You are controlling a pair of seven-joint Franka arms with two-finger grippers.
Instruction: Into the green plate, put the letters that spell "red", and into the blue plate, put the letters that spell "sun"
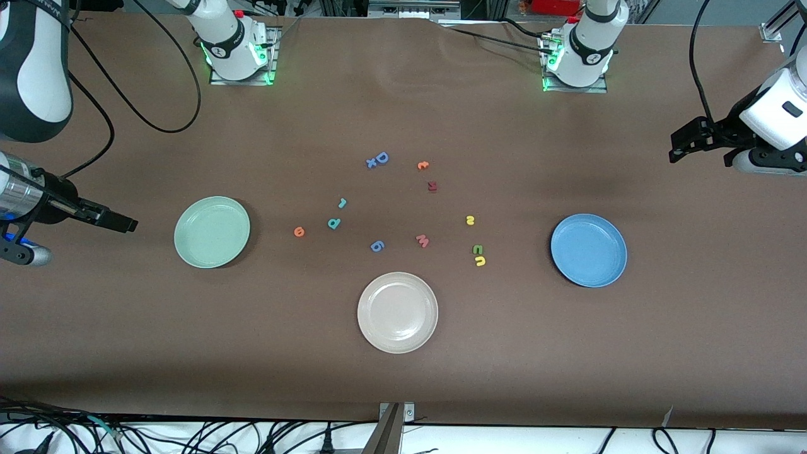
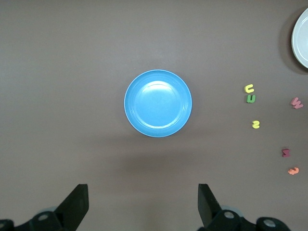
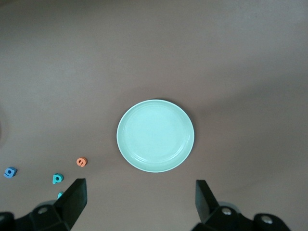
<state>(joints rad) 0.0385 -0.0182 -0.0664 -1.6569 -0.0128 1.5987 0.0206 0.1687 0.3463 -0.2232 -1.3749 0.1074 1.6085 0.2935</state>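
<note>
Even, soft overhead light falls on the matte brown table (image 1: 403, 378), with faint blurred shadows, a mild sheen on the round medium-blue plate (image 2: 158, 103) and the round pale mint-green plate (image 3: 155, 135), all sharp except the slightly soft dark fingers in both wrist views.

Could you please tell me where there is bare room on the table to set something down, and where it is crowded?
Bare brown tabletop lies between the round mint-green plate and the round beige-white plate, and between that plate and the round blue plate. All three plates hold nothing. The middle is crowded with small foam letters, from the blue "D" to the green "u".
</note>
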